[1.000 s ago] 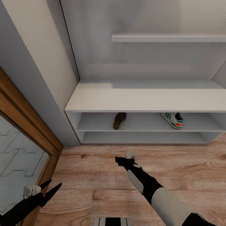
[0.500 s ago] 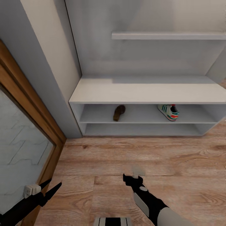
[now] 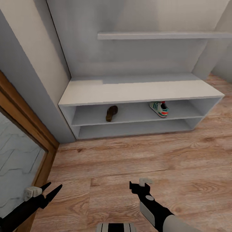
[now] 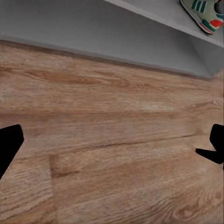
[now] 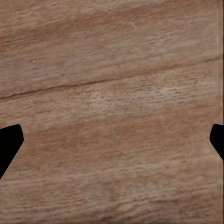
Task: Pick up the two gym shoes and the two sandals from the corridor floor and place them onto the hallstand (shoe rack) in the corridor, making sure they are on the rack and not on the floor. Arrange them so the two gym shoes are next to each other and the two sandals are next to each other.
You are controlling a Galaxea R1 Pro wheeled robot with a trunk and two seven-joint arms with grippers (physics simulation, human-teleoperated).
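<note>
On the shoe rack's (image 3: 135,90) upper shelf, one sandal (image 3: 111,113) and one gym shoe (image 3: 159,109) lie well apart. Both grippers, left (image 3: 51,190) and right (image 3: 140,186), hang spread and empty over the wood floor (image 3: 129,161).

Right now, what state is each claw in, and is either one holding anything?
Left claw: open, holding nothing.
Right claw: open, holding nothing, over the corridor floor.

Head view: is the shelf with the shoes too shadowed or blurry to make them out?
Head view: the bench top shades that shelf, yet the sandal and sneaker stay recognisable, slightly soft. Left wrist view: sneaker blurrier, cut off at the frame edge. Right wrist view: floor evenly lit, no glare.
</note>
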